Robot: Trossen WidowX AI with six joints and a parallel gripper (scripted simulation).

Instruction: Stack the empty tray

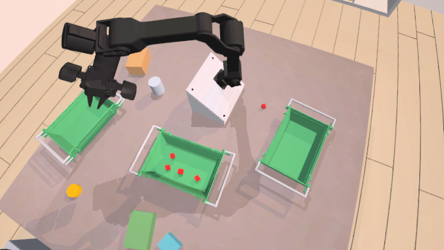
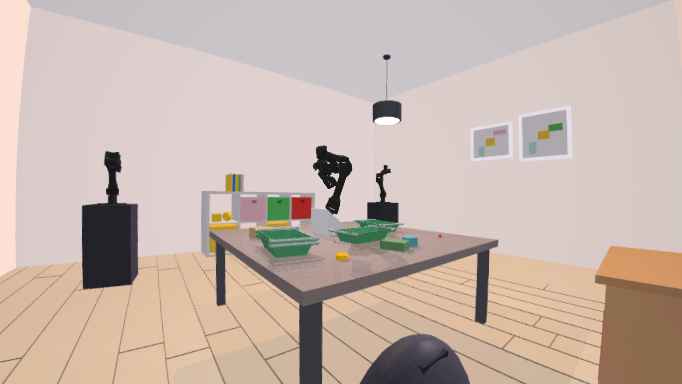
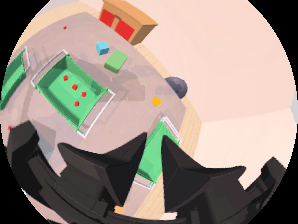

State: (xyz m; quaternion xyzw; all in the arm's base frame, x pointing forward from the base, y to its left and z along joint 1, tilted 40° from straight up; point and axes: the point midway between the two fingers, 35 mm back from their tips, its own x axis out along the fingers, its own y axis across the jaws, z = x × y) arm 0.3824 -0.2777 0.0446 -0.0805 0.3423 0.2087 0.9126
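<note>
- gripper (image 1: pixel 96 105) hangs high over the left empty tray's (image 1: pixel 78 125) far end, fingers nearly together, holding nothing
- loaded tray (image 1: pixel 185 164) sits mid-table, both bars (image 1: pixel 140 150) out over its ends
- another empty tray (image 1: pixel 297 146) lies right

Loaded green tray (image 1: pixel 208 182) sits mid-table, four red blocks (image 1: pixel 180 171) inside, both white wire bars (image 1: pixel 140 150) swung outward; empty green tray (image 1: pixel 66 135) lies well apart.

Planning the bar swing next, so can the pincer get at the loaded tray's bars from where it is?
Probably yes: the pincer hangs above the left empty tray, and nothing stands between it and the loaded tray, whose nearer bar lies exposed.
</note>
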